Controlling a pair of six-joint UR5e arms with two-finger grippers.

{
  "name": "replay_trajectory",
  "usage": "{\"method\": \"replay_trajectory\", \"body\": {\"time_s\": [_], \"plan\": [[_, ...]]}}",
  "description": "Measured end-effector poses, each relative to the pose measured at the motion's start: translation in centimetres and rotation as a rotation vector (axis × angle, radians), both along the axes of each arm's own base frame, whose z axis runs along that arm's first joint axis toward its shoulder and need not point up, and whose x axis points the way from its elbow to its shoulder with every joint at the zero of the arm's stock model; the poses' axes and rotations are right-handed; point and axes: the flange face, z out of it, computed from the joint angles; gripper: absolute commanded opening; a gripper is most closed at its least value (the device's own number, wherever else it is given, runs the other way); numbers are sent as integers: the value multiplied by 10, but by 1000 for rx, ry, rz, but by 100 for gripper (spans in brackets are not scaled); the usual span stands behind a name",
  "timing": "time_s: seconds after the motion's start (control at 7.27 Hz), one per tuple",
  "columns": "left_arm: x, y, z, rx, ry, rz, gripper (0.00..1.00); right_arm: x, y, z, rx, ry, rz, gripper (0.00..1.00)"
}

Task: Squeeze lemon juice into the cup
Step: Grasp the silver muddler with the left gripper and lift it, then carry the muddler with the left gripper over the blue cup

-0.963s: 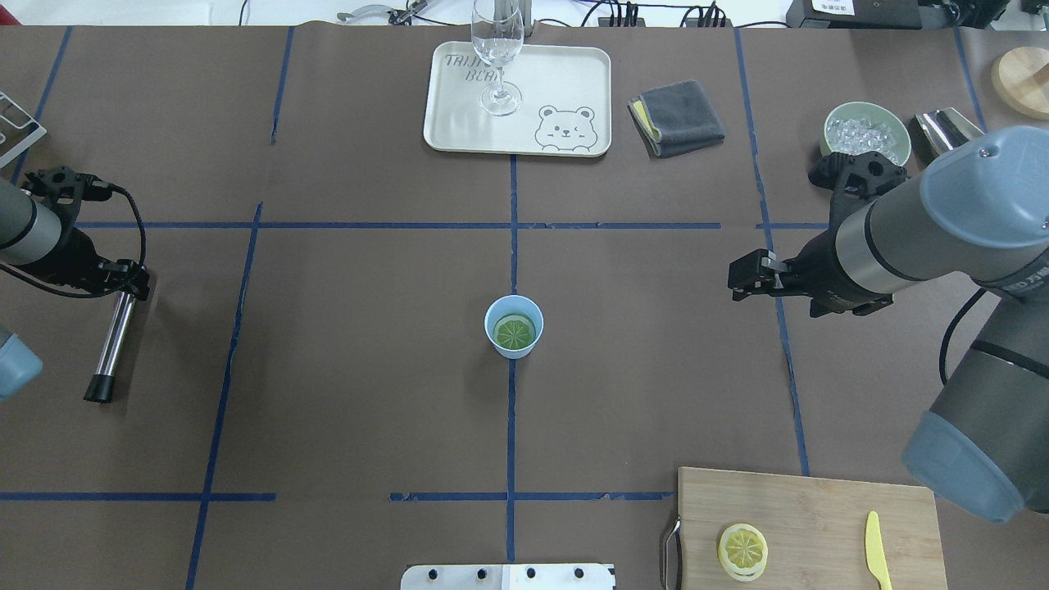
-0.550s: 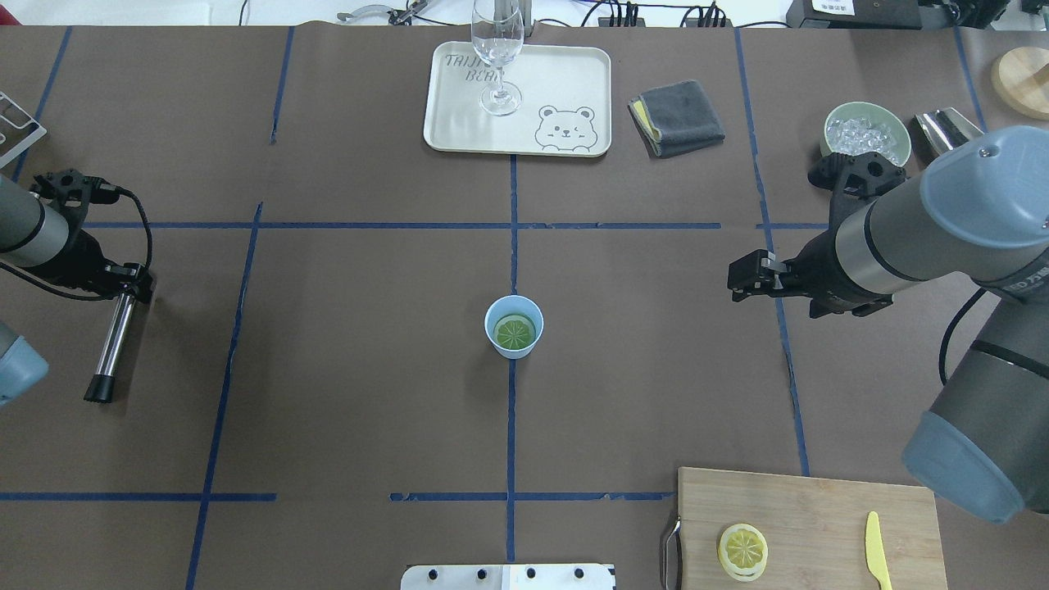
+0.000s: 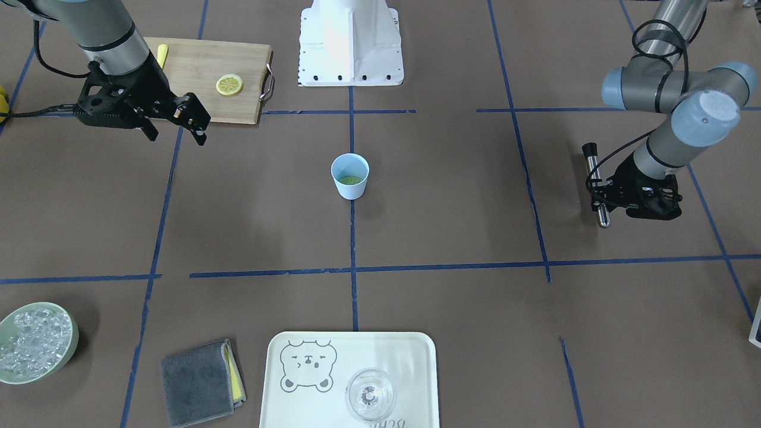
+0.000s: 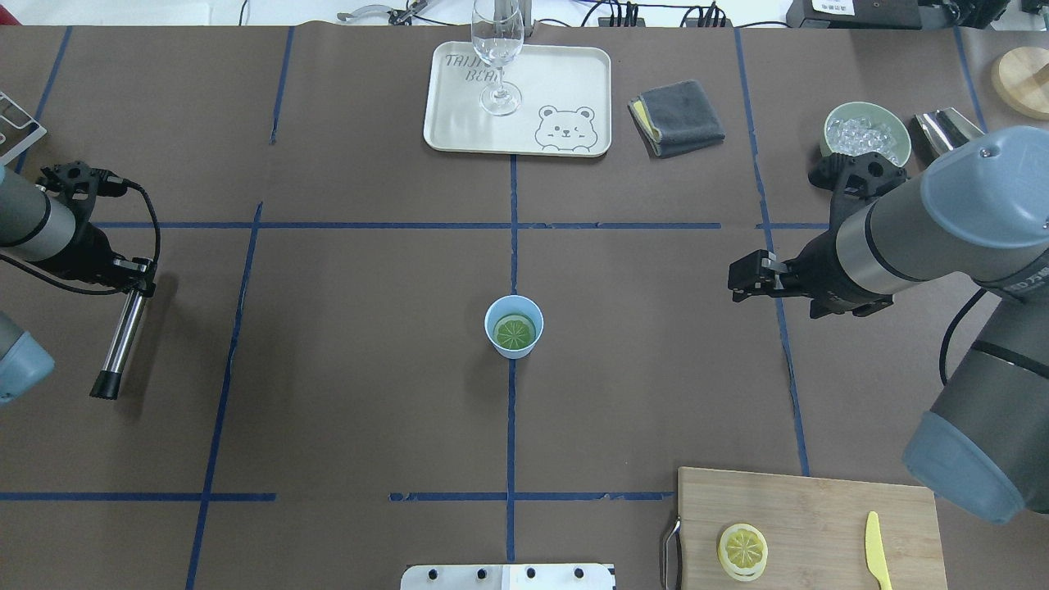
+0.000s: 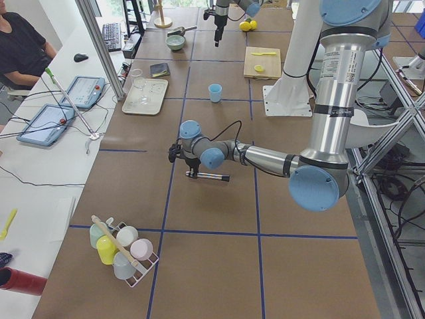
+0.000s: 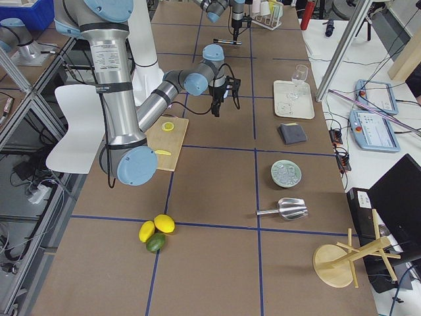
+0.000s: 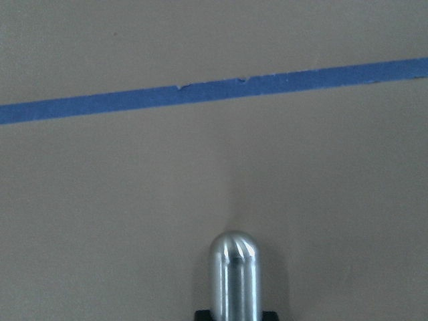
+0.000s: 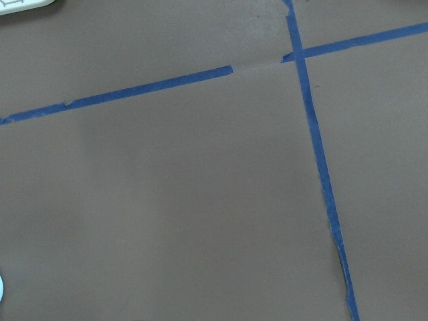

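Our left gripper [image 4: 135, 274] clamps the metal rod [image 4: 121, 336]; the right gripper [image 4: 742, 279] has its jaws apart. We should bring the rod upright over the cup [image 4: 490, 315] and press the lemon [image 4: 515, 332] gently.

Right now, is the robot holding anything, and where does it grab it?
The left tool holds the metal rod near its bare silver end, opposite the black tip. The right tool holds nothing.

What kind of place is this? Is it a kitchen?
Probably a robot lab, not a real kitchen. A robot's right arm and left arm, which holds a metal rod, stand at a table gridded with blue tape, a person sits alongside with tablets, and the cup and cutting board look like practice props.
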Motion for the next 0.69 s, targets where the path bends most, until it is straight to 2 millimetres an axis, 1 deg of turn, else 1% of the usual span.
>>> {"method": "replay_trajectory", "body": {"time_s": [0.14,0.28,0.41,0.55,0.69], "plan": [[-3,3,-36,47,36,-2,0,0,0,-1,1,-3,0,100],[-4,4,-78,92,70,-4,0,0,1,-3,1,-7,-2,100],[0,2,-133,132,98,-2,0,1,1,-4,-1,-10,-4,100],[15,6,-193,171,123,18,0,1,1,-4,-1,-13,-6,100],[44,17,-241,219,136,36,0,2,2,-5,-1,-15,-6,100]]}}
